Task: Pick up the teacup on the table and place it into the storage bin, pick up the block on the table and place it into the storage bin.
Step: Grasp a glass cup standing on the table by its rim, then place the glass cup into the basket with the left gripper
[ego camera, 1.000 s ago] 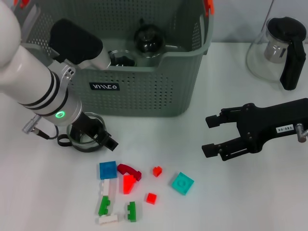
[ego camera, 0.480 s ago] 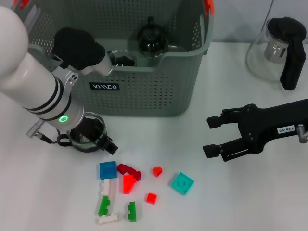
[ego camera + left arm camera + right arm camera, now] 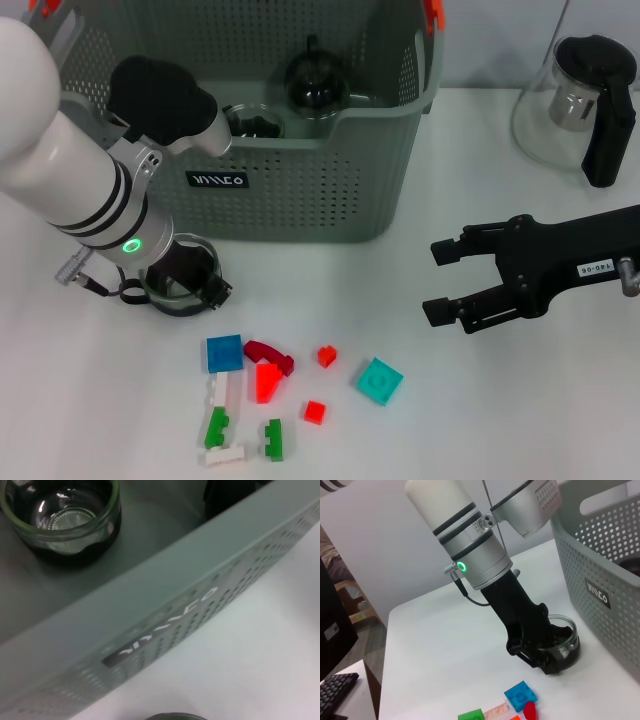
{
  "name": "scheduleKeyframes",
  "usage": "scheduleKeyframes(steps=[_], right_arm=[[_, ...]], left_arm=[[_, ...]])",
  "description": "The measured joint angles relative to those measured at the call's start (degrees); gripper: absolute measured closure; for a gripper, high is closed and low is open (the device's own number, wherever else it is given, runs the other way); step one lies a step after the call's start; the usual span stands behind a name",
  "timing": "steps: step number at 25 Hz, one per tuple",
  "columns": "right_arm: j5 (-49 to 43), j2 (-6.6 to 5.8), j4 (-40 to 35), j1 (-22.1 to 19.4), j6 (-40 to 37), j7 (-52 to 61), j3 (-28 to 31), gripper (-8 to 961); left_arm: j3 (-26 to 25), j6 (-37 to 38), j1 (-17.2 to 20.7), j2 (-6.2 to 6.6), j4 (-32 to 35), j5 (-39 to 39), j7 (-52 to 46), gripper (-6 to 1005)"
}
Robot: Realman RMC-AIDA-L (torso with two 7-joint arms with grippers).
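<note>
Closing in: left gripper [image 3: 190, 285] has dropped its jaws around the teacup [image 3: 180, 283], grip unconfirmed. Right gripper [image 3: 440, 282] idles, jaws open. Lift into storage bin [image 3: 300, 190] next.

The teacup [image 3: 180, 281] is sitting on the table [image 3: 500, 400] before the storage bin [image 3: 300, 190]; blocks [image 3: 262, 385] are lying nearer; a glass teapot [image 3: 578, 105] is standing far right.

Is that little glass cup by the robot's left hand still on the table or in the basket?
On the table. The small clear glass teacup stands upright on the white table, outside the grey-green perforated storage bin, with the left gripper lowered onto it.
</note>
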Motion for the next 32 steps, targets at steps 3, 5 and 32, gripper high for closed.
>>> scheduleKeyframes(steps=[3,5,32], right_arm=[[0.0,-0.03,0.0,-0.1,0.0,0.0,0.0,7],[0.0,-0.04,0.0,-0.1,-0.1,0.0,0.0,7],[0.2,-0.08,0.0,-0.2,-0.3,-0.1,0.0,6]], left_arm=[[0.0,-0.1,0.1,0.03,0.3,0.1,0.0,753],[-0.1,-0.1,0.2,0.03,0.4,0.1,0.0,846],[-17.7,34.9,-2.4,0.92,35.2,-16.9,2.6,909]])
